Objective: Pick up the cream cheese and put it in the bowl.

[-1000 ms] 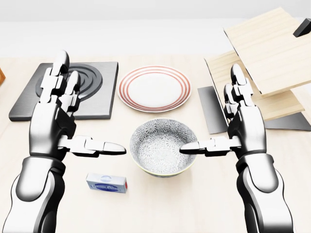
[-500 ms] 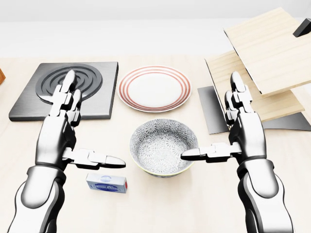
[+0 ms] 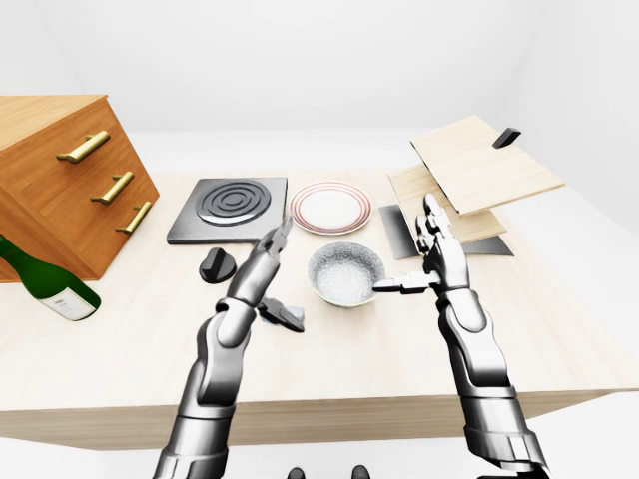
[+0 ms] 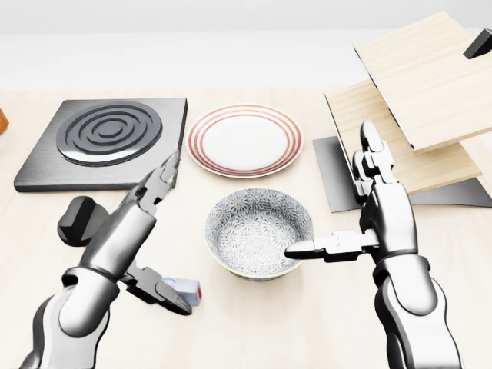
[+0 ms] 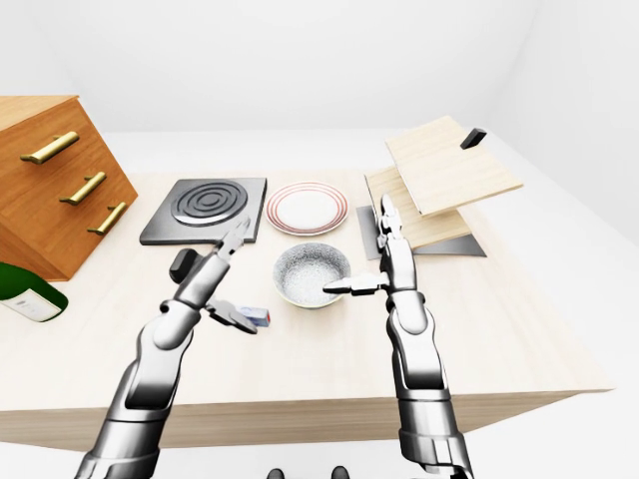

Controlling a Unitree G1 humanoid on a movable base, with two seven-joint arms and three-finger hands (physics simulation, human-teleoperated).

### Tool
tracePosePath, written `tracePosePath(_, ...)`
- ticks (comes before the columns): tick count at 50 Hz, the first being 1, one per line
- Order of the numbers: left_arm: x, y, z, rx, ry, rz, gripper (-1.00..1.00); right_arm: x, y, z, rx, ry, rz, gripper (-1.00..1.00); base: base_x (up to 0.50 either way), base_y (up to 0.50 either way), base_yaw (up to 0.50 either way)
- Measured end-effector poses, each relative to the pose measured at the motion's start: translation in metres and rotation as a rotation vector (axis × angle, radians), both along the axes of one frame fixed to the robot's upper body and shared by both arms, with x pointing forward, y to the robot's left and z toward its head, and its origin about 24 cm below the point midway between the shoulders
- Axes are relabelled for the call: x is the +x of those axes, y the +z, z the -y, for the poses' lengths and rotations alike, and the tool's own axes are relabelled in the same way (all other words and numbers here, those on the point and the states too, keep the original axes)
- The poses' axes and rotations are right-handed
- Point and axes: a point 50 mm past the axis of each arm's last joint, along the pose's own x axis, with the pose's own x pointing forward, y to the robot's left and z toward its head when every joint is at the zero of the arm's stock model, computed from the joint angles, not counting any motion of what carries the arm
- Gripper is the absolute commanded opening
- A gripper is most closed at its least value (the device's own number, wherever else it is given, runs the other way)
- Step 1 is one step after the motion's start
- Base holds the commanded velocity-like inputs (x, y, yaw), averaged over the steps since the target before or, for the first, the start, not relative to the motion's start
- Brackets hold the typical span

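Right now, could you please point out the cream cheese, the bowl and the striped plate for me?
cream cheese (image 4: 192, 292), head view, on its visible right end beside the left thumb.
bowl (image 4: 259, 234), head view, on the patterned inside.
striped plate (image 4: 244, 139), head view, on the white centre.

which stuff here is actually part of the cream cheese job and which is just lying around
Part of the job:
cream cheese
bowl
left robot hand

Just lying about:
plate
hotplate
black knob
wine bottle
drawer cabinet
wooden boards
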Motion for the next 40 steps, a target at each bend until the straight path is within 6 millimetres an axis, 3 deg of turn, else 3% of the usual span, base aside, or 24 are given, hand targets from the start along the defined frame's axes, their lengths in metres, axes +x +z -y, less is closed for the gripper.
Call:
tracePosePath(10, 0.000, -0.013, 0.003, 0.216, 0.016, -0.045, 1.00, 0.001, -0.002, 0.000, -0.004, 0.002, -0.011, 1.00, 0.00, 0.00, 0.00)
tracePosePath(21, 0.003, -0.026, 0.006, 0.338, 0.031, -0.055, 1.00, 0.001, -0.004, 0.000, -0.004, 0.004, -0.016, 1.00, 0.00, 0.00, 0.00)
tracePosePath(22, 0.003, -0.028, 0.006, 0.344, 0.033, -0.056, 0.56, 0.000, -0.003, -0.001, -0.005, 0.005, -0.015, 1.00, 0.00, 0.00, 0.00)
tracePosePath(23, 0.004, -0.029, 0.006, 0.351, 0.034, -0.057, 0.47, 0.000, -0.003, -0.001, -0.005, 0.006, -0.015, 1.00, 0.00, 0.00, 0.00)
tracePosePath(40, 0.009, -0.047, 0.006, 0.421, 0.037, -0.079, 0.46, 0.000, -0.004, -0.001, -0.003, 0.008, -0.018, 1.00, 0.00, 0.00, 0.00)
